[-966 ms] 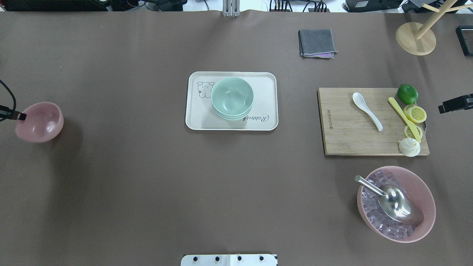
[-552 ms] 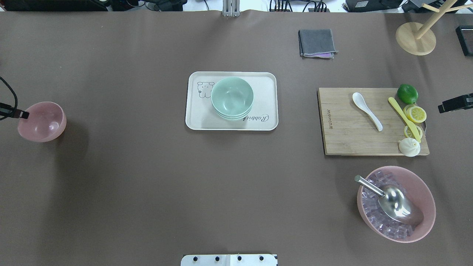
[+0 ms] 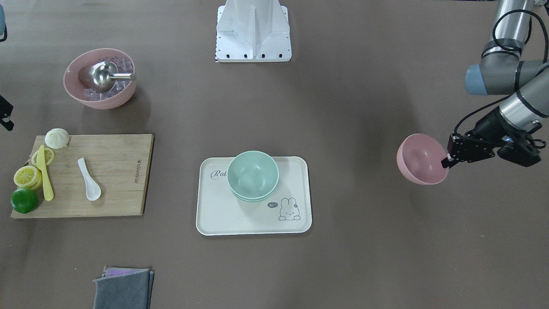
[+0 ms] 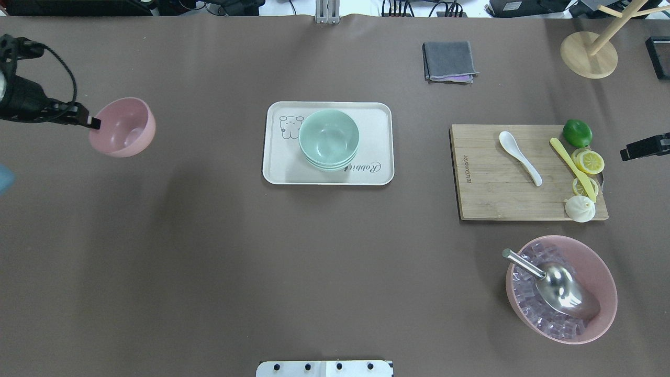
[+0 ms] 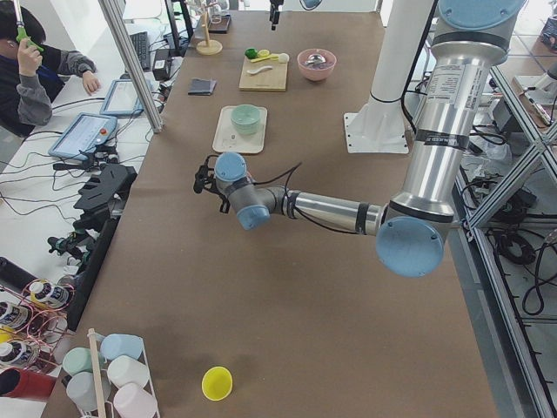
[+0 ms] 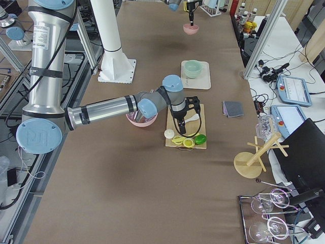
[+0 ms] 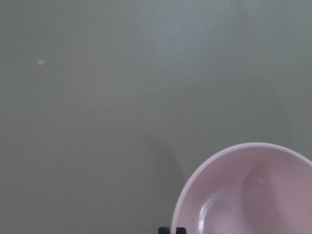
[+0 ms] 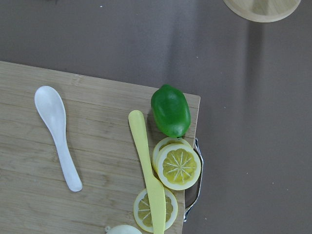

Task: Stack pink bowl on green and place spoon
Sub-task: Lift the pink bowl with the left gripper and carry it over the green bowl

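Pink bowl [image 4: 125, 128]: off surface [image 4: 209, 235], mouth up, rim pinched by left tool [image 4: 94, 123], left of green stack [image 4: 328, 137]
Spoon [image 4: 519, 157]: on board [image 4: 481, 193], diagonal, scoop toward far side
Right tool [image 4: 628, 152]: state unreadable

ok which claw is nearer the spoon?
Right. The right claw hovers well above the board, by the lime, with the spoon on that board. The left claw is far across the table, past the tray, shut on the pink bowl.
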### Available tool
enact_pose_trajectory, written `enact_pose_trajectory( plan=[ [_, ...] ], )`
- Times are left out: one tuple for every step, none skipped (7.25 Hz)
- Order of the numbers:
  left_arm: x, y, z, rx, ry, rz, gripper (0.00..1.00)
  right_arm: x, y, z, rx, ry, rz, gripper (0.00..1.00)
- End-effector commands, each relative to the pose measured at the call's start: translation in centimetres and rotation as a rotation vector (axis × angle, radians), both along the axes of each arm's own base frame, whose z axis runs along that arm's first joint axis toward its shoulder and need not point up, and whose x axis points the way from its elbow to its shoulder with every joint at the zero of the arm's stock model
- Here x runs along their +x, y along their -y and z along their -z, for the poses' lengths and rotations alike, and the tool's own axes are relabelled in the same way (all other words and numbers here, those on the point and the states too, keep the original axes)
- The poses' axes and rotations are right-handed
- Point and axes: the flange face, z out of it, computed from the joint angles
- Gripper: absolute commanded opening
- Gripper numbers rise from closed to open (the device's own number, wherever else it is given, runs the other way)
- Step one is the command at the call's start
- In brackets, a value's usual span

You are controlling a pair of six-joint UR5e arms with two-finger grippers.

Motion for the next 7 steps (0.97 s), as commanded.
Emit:
enact_pose_trajectory(
  plan=[
    [7.4, -0.1, 13.4, -0.086, 0.047, 0.021, 0.0, -0.2, -0.1, 0.1, -0.001, 0.002, 0.004, 1.0],
    [12.7, -0.4, 20.8, -0.147, 0.051, 0.027, 0.0, -0.3, 0.0, 0.1, 0.001, 0.002, 0.005, 1.0],
    [18.5, -1.5, 26.8, -0.173, 0.064, 0.034, 0.0, -0.4, -0.1, 0.1, 0.001, 0.002, 0.008, 1.0],
    [22.6, -0.9, 30.6, -0.204, 0.066, 0.076, 0.0, -0.4, 0.0, 0.1, 0.001, 0.001, 0.007, 1.0],
    [25.3, -0.2, 32.3, -0.228, 0.074, 0.096, 0.0, -0.6, 0.1, 0.2, 0.004, 0.002, 0.009, 1.0],
    [26.9, 0.0, 31.6, -0.222, 0.098, 0.11, 0.0, -0.6, 0.1, 0.2, 0.004, 0.002, 0.009, 1.0],
    [27.4, 0.1, 31.0, -0.226, 0.112, 0.115, 0.0, -0.6, 0.1, 0.2, 0.004, 0.002, 0.009, 1.0]
  ],
)
